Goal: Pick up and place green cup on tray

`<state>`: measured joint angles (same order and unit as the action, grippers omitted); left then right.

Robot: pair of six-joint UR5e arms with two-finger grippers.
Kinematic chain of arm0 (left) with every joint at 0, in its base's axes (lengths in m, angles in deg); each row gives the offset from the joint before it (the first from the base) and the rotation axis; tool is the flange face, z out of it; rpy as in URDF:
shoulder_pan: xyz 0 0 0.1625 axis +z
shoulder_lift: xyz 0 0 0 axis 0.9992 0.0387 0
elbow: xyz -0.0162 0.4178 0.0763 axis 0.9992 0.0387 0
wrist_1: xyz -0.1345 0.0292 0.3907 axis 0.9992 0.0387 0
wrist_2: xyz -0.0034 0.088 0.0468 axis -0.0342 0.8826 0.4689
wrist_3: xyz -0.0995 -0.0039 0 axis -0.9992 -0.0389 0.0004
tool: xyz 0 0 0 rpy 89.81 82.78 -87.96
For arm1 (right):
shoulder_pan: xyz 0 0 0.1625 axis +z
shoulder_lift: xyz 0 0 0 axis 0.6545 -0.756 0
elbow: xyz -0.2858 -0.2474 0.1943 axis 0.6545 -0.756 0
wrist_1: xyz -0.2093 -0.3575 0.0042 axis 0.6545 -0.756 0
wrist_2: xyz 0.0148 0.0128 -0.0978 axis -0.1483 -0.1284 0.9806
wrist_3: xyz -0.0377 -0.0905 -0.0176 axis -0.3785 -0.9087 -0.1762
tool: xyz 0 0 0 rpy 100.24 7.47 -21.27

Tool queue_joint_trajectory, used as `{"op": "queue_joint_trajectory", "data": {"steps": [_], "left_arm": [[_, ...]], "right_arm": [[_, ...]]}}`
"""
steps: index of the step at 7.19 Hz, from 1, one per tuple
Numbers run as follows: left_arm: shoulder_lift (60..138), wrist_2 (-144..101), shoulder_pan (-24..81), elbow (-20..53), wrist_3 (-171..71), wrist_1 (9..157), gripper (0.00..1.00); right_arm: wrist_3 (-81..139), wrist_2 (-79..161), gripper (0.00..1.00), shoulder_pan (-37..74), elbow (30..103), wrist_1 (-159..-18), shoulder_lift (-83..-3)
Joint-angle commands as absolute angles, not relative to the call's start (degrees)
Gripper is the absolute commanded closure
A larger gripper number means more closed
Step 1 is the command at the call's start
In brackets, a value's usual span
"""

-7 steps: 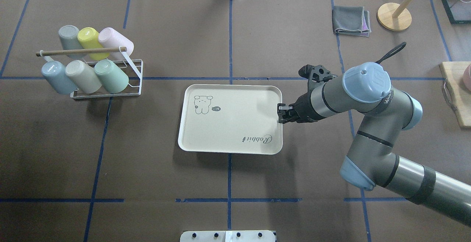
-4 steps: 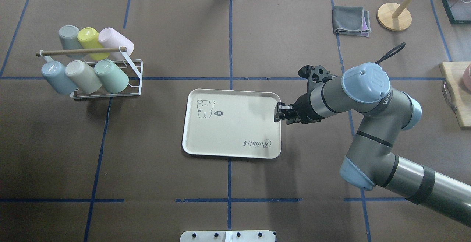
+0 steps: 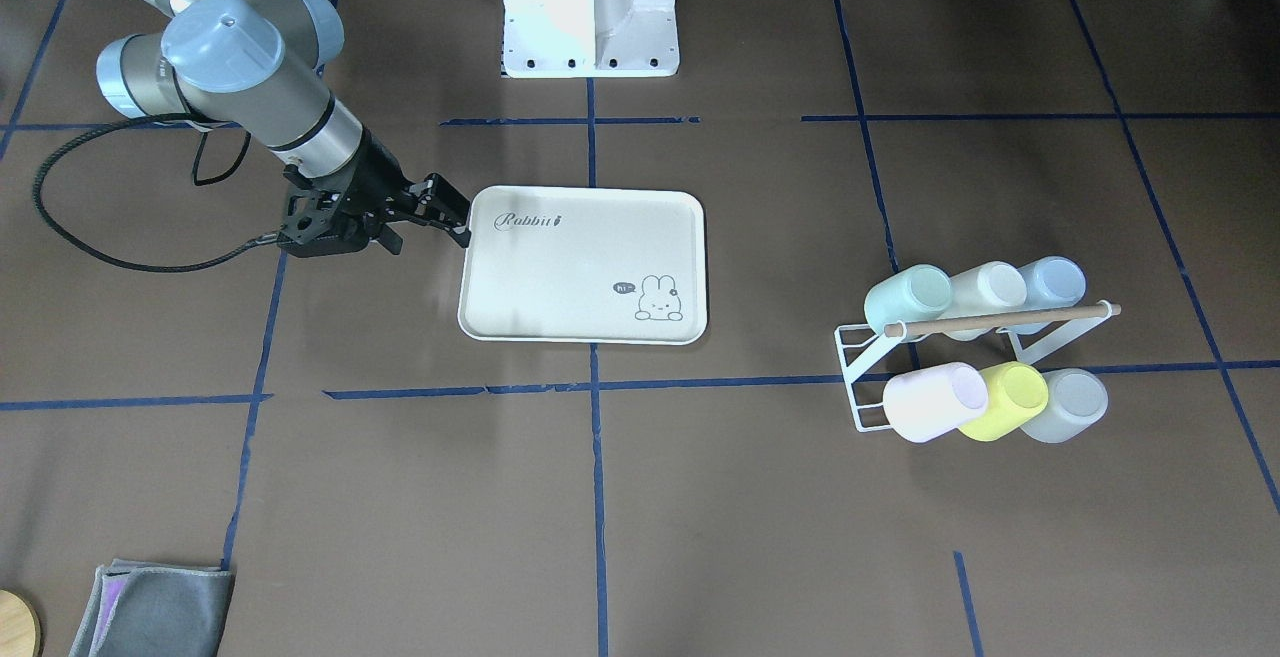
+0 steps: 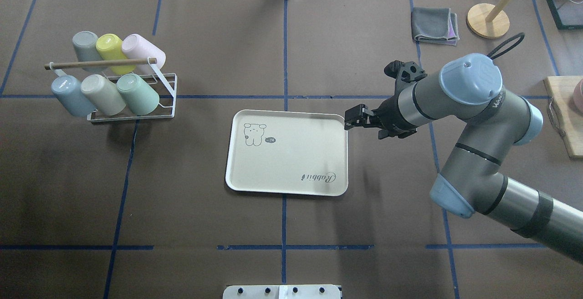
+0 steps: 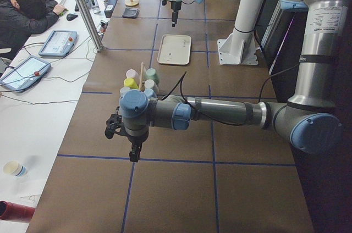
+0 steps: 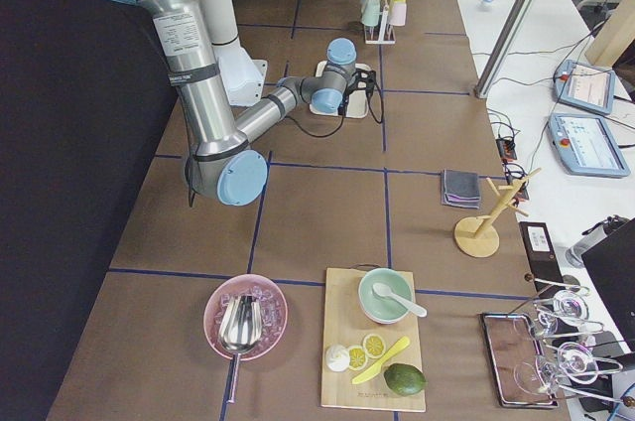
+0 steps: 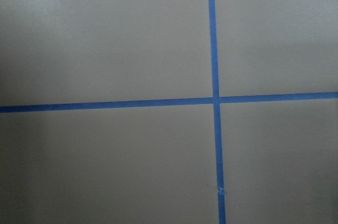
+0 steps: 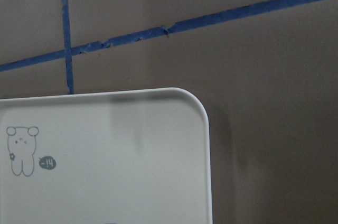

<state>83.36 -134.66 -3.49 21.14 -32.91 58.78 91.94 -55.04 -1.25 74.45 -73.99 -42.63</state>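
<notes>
The green cup (image 4: 136,93) lies tilted on the white wire rack (image 4: 169,90) at the table's left, rightmost in the near row; it also shows in the front-facing view (image 3: 908,299). The cream tray (image 4: 291,162) with its bunny and "Rabbit" script lies flat and empty at the table's middle (image 3: 560,277). My right gripper (image 4: 353,119) is open and empty, just off the tray's far right corner (image 3: 455,215). The right wrist view shows that corner of the tray (image 8: 132,155). My left gripper (image 5: 133,153) shows only in the exterior left view, over bare table; it is empty, but I cannot tell whether it is open.
The rack holds several other cups, among them a yellow cup (image 4: 109,48) and a pale blue cup (image 4: 68,94). A folded grey cloth (image 4: 435,26) and a wooden stand (image 4: 487,20) sit at the far right. A cutting board (image 4: 565,117) lies at the right edge.
My right gripper has let go of the tray's right edge and moved away toward its far right corner. The tray shifted slightly and now lies still.
</notes>
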Motion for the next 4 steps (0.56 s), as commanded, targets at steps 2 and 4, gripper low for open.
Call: {"op": "queue_joint_trajectory", "data": {"steps": [2, 4], "left_arm": [[85.0, -134.2, 4.9, 31.2, -32.7, 58.6, 0.0], [85.3, -131.5, 10.8, 38.3, -32.5, 54.3, 0.0]], "right_arm": [[86.4, -59.4, 0.0, 8.6, 81.2, -89.8, -43.4], [74.1, -59.4, 0.0, 11.8, 84.6, -101.2, -44.3]]}}
